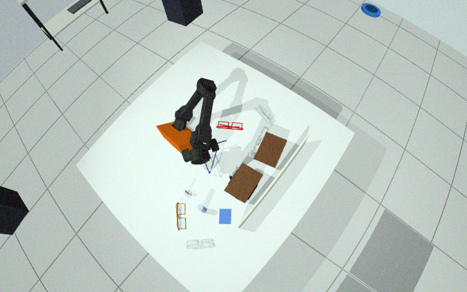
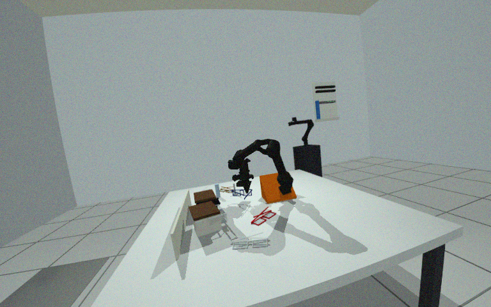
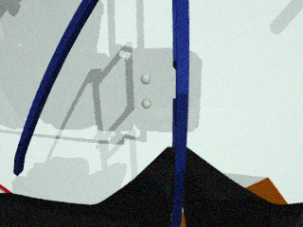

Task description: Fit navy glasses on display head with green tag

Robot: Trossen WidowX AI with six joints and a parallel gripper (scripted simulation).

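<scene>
The navy glasses (image 1: pixel 213 160) (image 3: pixel 181 71) are beside the orange block, with their temples spread. My gripper (image 3: pixel 176 154) (image 2: pixel 247 192) points down and is shut on their front frame, which runs edge-on between the fingertips in the wrist view. One temple reaches out to the left there. I cannot tell whether the glasses touch the table. Two display heads with flat brown tops stand to the right in the top view, one head (image 1: pixel 270 149) (image 2: pixel 204 212) farther up and the other head (image 1: pixel 243 182) (image 2: pixel 204 196) lower. No green tag shows, and their faces are mostly hidden.
A cream panel (image 1: pixel 273 182) (image 2: pixel 179 226) stands behind the heads. Red glasses (image 1: pixel 229 126) (image 2: pixel 263 217) lie near the arm. Orange glasses (image 1: pixel 177 216), clear glasses (image 1: pixel 200 244), a blue square (image 1: pixel 225 216) and a pale blue cylinder (image 1: pixel 201 207) are lower down. The orange block (image 1: pixel 174 135) (image 2: pixel 271 190) is at the arm's base.
</scene>
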